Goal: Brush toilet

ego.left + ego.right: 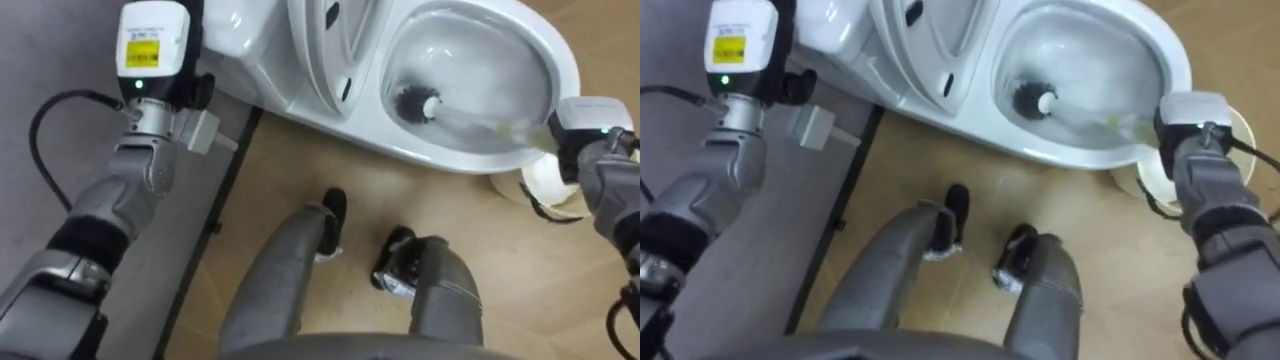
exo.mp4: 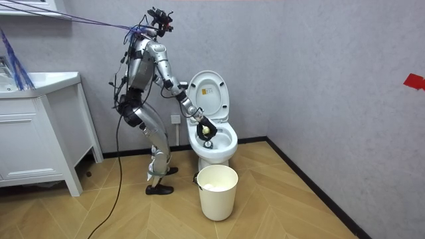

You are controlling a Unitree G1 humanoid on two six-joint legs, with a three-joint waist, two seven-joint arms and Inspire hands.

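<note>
The white toilet [image 1: 556, 57] stands before me with its seat and lid [image 2: 207, 93] raised. A toilet brush [image 1: 416, 103] with black bristles lies low inside the bowl, and its pale handle slants right over the rim. My right hand [image 1: 570, 142] is at the handle's end by the bowl's right rim, mostly tucked under its white wrist block, curled on the handle. In the room view the same hand [image 2: 205, 126] reaches down into the bowl. My left forearm [image 1: 140, 180] rises at the far left beside the toilet's base and runs past the top edge.
A white waste bin [image 2: 217, 191] stands on the wooden floor just in front of the toilet, close to my right wrist. The grey wall and dark baseboard [image 1: 215, 215] run along my left. A white vanity cabinet [image 2: 36, 133] stands behind me.
</note>
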